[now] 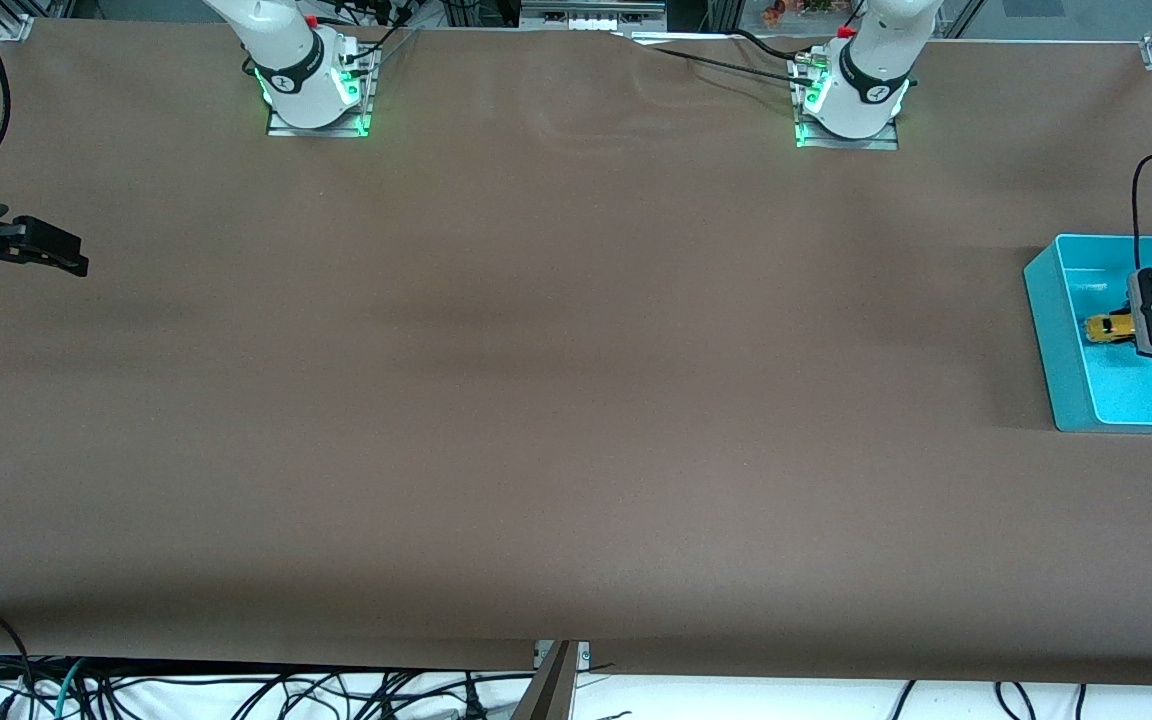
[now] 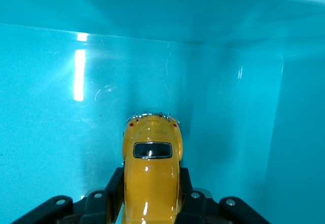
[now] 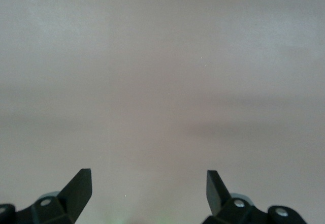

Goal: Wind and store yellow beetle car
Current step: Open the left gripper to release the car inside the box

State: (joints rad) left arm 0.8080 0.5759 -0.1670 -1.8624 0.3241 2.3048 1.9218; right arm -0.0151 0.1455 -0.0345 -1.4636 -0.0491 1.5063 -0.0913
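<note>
Holding the yellow beetle car (image 2: pixel 151 178) clamped inside the turquoise bin (image 1: pixel 1056 330), my left gripper (image 1: pixel 1141 330); my right gripper (image 1: pixel 61 255) waits spread wide, empty.

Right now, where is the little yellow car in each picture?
Front view: the car is inside the teal bin at the left arm's end of the table, gripped by the left hand.
Left wrist view: the car sits low in the middle, between the fingers.
Right wrist view: not in it; only the open right hand over brown table.
Shared landmark: the teal bin.
</note>
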